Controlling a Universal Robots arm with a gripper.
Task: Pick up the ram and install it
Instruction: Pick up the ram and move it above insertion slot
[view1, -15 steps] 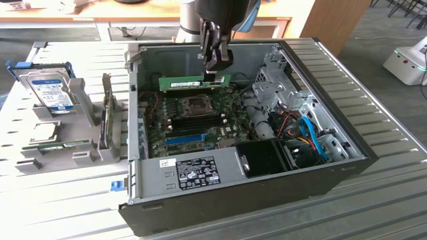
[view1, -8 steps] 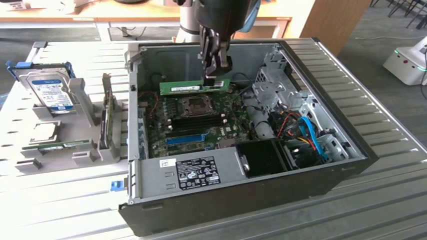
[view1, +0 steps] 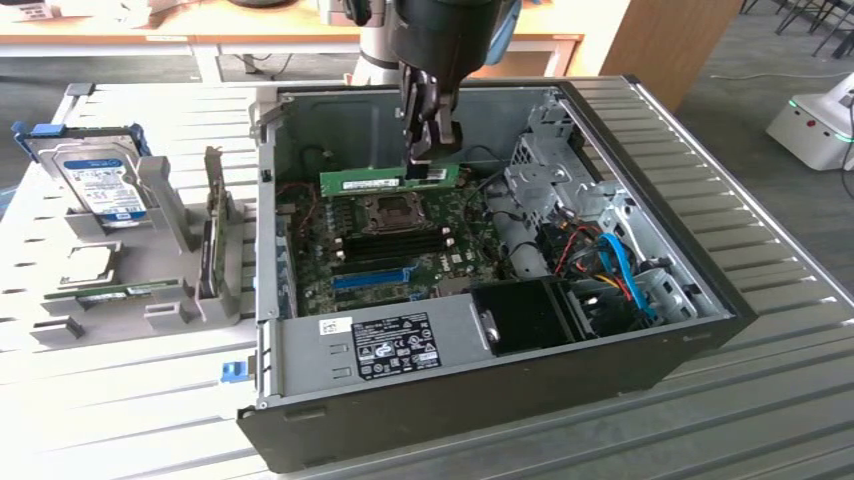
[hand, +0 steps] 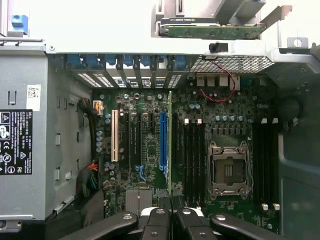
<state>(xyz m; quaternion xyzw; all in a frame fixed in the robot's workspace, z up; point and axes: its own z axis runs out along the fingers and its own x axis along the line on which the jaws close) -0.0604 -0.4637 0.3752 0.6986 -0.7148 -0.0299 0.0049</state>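
Observation:
The ram (view1: 380, 181), a long green stick with a white label, hangs level inside the open computer case (view1: 694, 300), above the motherboard (view1: 400, 255). My gripper (view1: 430, 168) comes down from above and is shut on the stick's end at the exterior view's right. In the wrist view the ram (hand: 170, 145) shows edge-on as a thin green line running out from my gripper (hand: 172, 220). It lies between the blue slot (hand: 163, 142) and the black memory slots (hand: 192, 155), clear of the board.
The CPU socket (view1: 396, 212) sits to the right of the held stick in the wrist view. A power supply (view1: 400, 345) fills the case's near side, with blue cables (view1: 621, 270) at the exterior view's right. Outside, a grey stand holds a hard drive (view1: 100, 180) and another green stick (view1: 127, 292).

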